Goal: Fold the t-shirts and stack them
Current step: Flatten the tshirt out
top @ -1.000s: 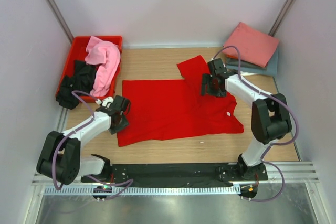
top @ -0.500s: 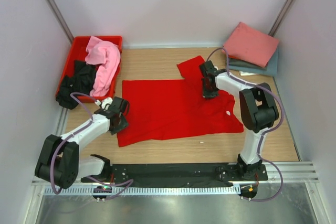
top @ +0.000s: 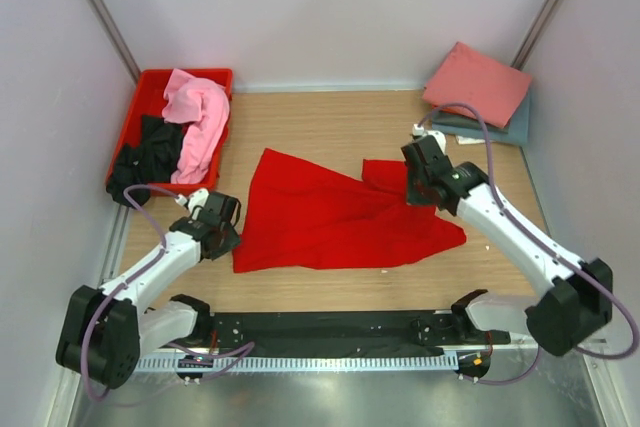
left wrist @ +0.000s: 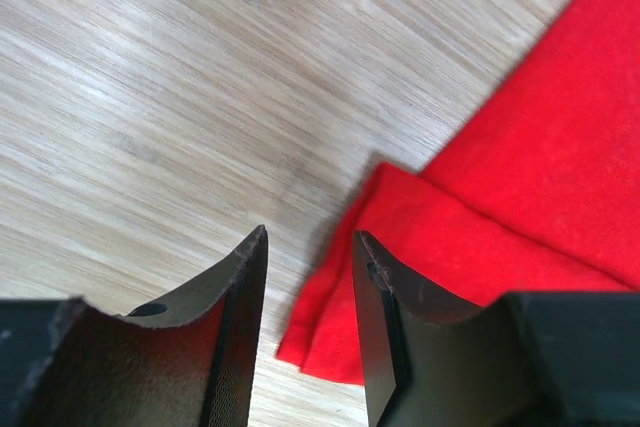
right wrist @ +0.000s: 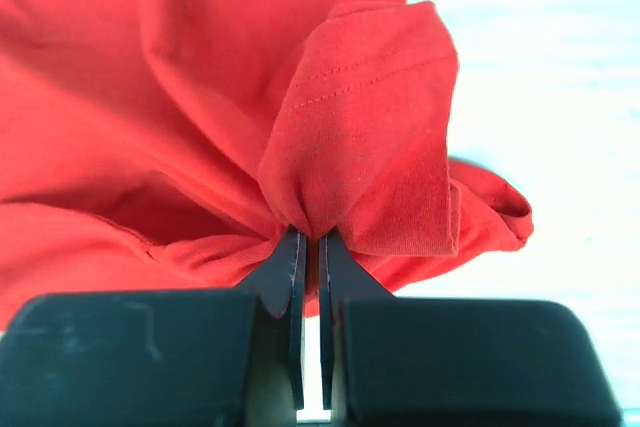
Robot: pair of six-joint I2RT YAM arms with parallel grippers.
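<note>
A bright red t-shirt (top: 330, 219) lies rumpled in the middle of the wooden table. My right gripper (top: 410, 187) is shut on a bunched fold at the shirt's right side. The right wrist view shows the red cloth (right wrist: 350, 117) pinched between the jaws of the right gripper (right wrist: 312, 239) and lifted off the table. My left gripper (top: 228, 235) is at the shirt's near-left corner. In the left wrist view the left gripper (left wrist: 310, 237) stands open, and the doubled red corner (left wrist: 340, 337) lies on the wood below the gap, not gripped.
A red plastic crate (top: 150, 87) at the back left holds a light pink t-shirt (top: 195, 122) and a black t-shirt (top: 145, 152). At the back right a folded salmon pink t-shirt (top: 480, 82) rests on a folded grey-blue one (top: 500, 129). Walls close in on both sides.
The right gripper closed on the red shirt's right part and drew it up and toward the near right, bunching the cloth. The left gripper narrowed a little and stayed by the near-left corner.
</note>
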